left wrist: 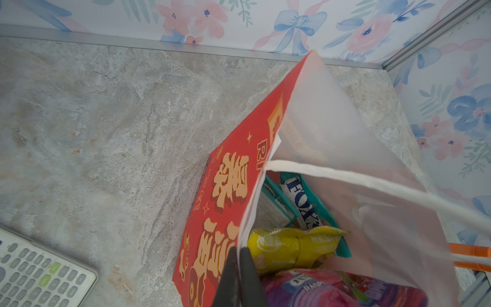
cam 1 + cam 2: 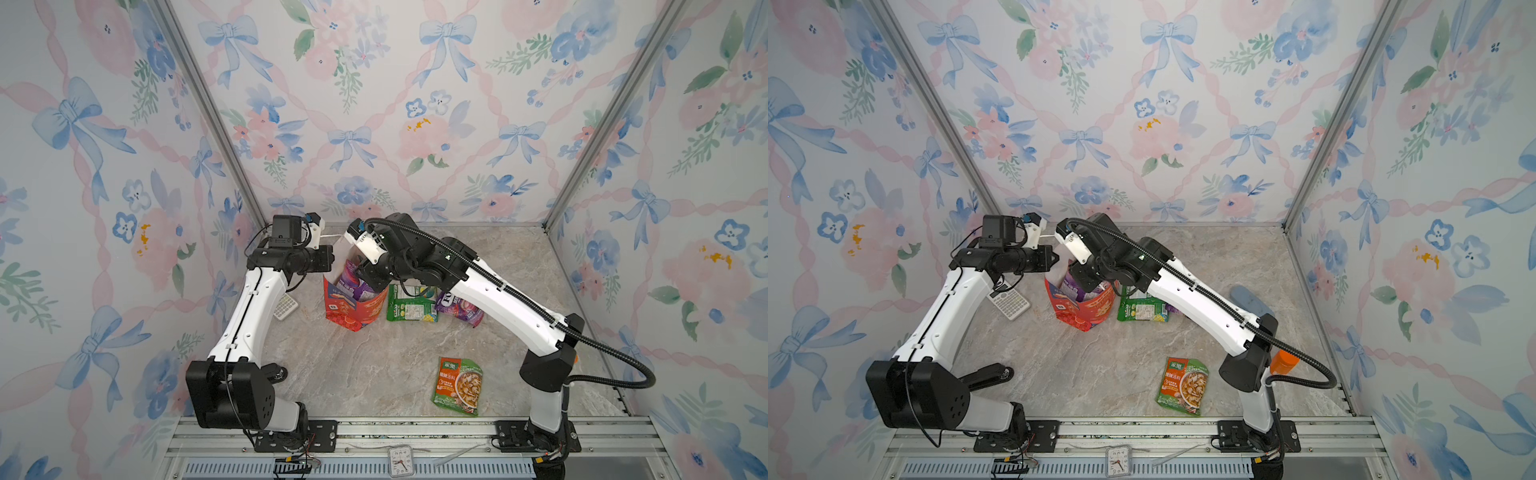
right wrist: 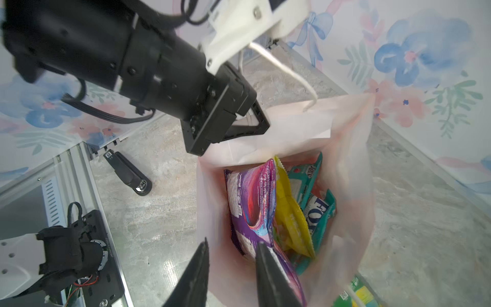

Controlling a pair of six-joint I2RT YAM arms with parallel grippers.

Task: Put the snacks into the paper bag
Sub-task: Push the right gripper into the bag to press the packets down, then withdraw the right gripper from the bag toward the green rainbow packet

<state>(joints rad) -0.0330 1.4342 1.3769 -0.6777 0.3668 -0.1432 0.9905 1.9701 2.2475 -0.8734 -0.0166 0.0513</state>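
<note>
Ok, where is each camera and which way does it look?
Top views: high over the arms' bases, looking down across the table; both show the left arm, right arm and bag.
Left wrist: on the left arm, looking down along its shut jaws, which pinch the bag's rim; calculator nearby.
Right wrist: on the right arm, above the bag, looking in past its parted jaws; the left arm shows.
Shared: both wrist views see the yellow packet in the bag.
</note>
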